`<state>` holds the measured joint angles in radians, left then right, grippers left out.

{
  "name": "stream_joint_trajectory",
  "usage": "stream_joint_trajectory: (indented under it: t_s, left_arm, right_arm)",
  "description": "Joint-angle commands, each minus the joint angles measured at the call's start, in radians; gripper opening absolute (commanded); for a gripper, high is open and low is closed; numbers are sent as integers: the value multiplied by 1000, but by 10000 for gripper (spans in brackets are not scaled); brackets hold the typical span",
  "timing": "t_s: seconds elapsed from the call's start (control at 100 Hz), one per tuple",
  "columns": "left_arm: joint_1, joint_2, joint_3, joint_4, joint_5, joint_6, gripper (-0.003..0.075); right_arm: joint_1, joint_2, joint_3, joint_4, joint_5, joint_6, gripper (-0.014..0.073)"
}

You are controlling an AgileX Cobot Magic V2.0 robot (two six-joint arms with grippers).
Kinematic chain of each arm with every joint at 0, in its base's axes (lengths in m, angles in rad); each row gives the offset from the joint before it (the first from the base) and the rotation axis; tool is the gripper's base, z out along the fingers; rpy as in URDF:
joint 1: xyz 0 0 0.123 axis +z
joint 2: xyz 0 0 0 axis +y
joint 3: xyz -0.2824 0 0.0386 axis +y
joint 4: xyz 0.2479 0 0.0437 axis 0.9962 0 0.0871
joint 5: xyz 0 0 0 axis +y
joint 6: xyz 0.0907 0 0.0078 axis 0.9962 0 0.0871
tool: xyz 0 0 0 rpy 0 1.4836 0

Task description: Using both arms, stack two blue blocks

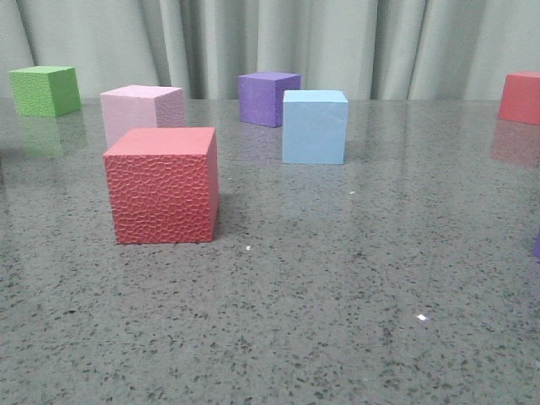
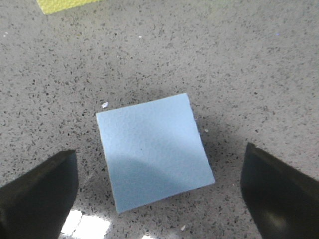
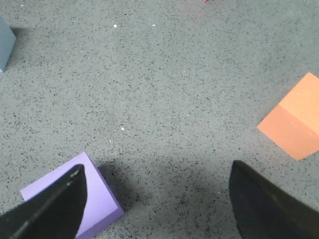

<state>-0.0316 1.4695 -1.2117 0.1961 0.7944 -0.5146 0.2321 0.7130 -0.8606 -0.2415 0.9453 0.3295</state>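
The left gripper (image 2: pixel 159 194) hangs directly over one blue block (image 2: pixel 154 158), fingers (image 2: pixel 37 196) spread wide on either side of it, the block turned slightly askew between them. A second blue block (image 1: pixel 315 126) stands toward the worktop's (image 1: pixel 337 287) far edge. The right gripper (image 3: pixel 159 204), equally open, holds nothing; a purple cube (image 3: pixel 79 204) sits under its finger.

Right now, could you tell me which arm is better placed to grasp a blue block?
Left: its open fingers straddle a blue block. The right fingers hang over bare table beside a purple cube.
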Motion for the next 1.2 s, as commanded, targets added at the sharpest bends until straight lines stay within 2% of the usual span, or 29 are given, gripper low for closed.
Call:
stream_joint_trajectory:
  t_s: [0.0,0.29,0.5,1.19]
  left_arm:
    - [-2,-11,-35,12,-58,-13,620]
    - [-2,39,-51,17,-83,-36,620]
    - [-2,86,-95,19,-65,-36,620]
    - [-2,145,-97,47,-35,-36,620]
  right_arm:
    - [-6,-5,-24,-17,-66,-11,580]
    - [-6,-5,-24,-17,-66,-11,580]
    - [-6,-5,-24,-17,-66,-11,580]
    - [-6,-5,-24,-17,-65,-11,580]
